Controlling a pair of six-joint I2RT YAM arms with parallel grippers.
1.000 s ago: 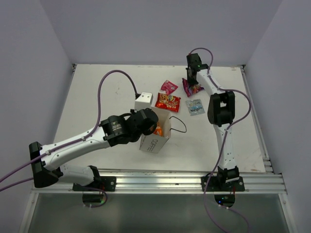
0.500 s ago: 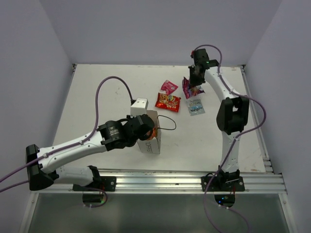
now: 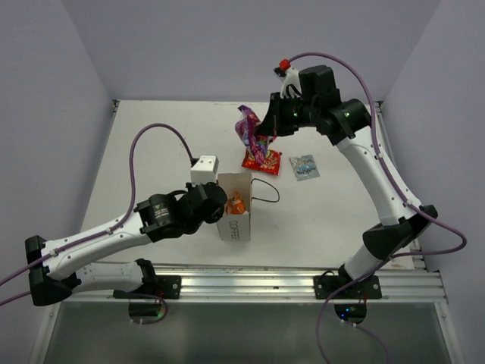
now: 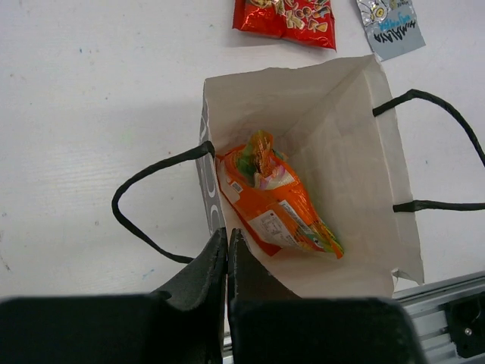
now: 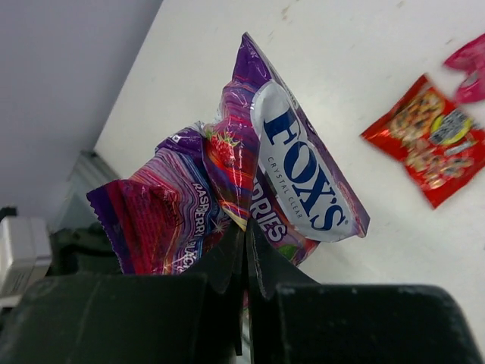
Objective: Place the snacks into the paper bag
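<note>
Aloft, purple packet (image 5: 292,193) lengthwise near-upright, tight in right gripper (image 5: 244,231); paper bag (image 4: 356,182) tight in left gripper (image 4: 227,239).

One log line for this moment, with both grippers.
left gripper: shut on paper bag | right gripper: shut on purple packet, lifted | in bag: orange packet | on table: red packet, pale blue packet

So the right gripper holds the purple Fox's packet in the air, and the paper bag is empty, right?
Not quite. The paper bag is not empty: the left wrist view shows an orange packet lying inside it. The right gripper does hold the purple Fox's packet in the air.
</note>
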